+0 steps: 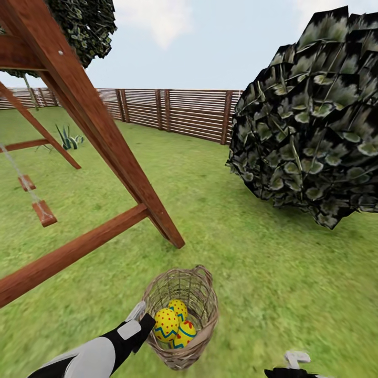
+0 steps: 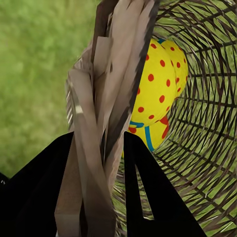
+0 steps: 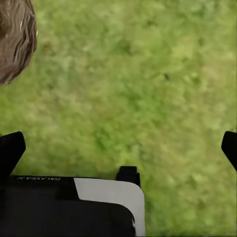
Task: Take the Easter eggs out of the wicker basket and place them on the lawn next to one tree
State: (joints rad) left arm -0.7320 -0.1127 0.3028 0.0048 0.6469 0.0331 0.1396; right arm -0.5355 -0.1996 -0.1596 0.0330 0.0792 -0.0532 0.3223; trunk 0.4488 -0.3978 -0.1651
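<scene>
The wicker basket (image 1: 181, 315) is held up off the lawn (image 1: 273, 262) just in front of the robot, near the foot of a wooden swing frame (image 1: 105, 136). All three Easter eggs (image 1: 173, 324) are lying inside it, bunched together and touching. The left hand (image 1: 140, 318) is reaching in at the basket's near-left rim. In the left wrist view its two dark fingers (image 2: 148, 197) are straddling the woven wall (image 2: 106, 113), one outside and one inside, pinching it, with the eggs (image 2: 158, 89) just beyond the inner finger. The right hand (image 3: 118, 148) is hanging spread wide over bare grass (image 3: 148, 74), apart from the basket, whose edge (image 3: 15, 39) is showing off to one side. A dark-leaved bush (image 1: 310, 115) is standing to the right.
</scene>
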